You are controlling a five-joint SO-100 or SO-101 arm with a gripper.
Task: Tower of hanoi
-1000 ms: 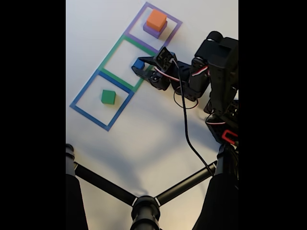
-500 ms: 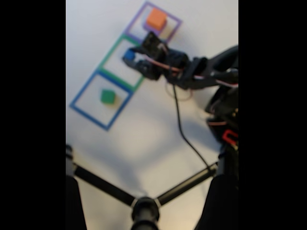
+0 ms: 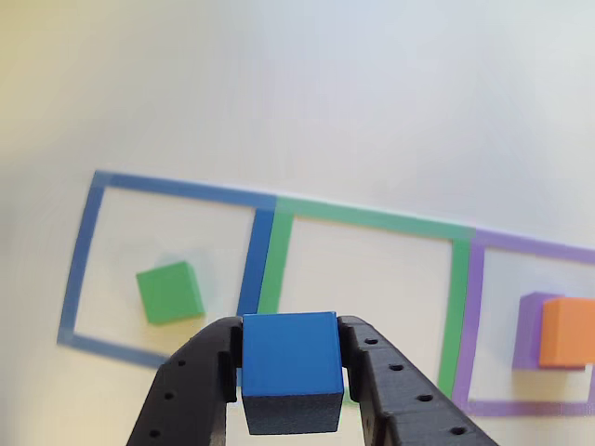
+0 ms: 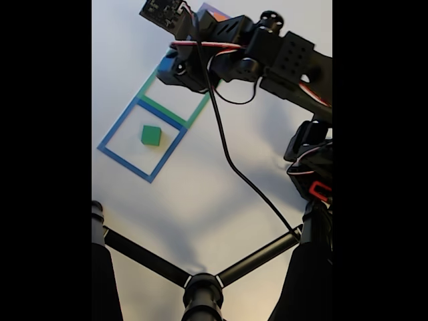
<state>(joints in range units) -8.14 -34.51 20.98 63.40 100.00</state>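
In the other view my gripper [image 3: 290, 367] is shut on a blue cube [image 3: 289, 358], held in the air above the near edge of the green taped square [image 3: 456, 307]. A green cube [image 3: 170, 292] lies inside the blue taped square [image 3: 79, 265] on the left. On the right, an orange cube [image 3: 569, 332] sits on a purple block [image 3: 528, 325] in the purple square [image 3: 472, 316]. In the fixed view the raised arm [image 4: 267, 53] hangs over the green square [image 4: 175, 115], with a bit of the blue cube [image 4: 166, 65] showing at the gripper [image 4: 170, 68]. The green cube [image 4: 151, 135] rests below it.
Black tripod legs [image 4: 200, 284] spread across the bottom of the fixed view. A black cable [image 4: 231, 164] trails from the arm to the base [image 4: 314, 167] at the right. The surface is a white sheet.
The arm has risen well off the sheet with the blue cube in its grip and now hides most of the purple square and part of the green one in the fixed view.
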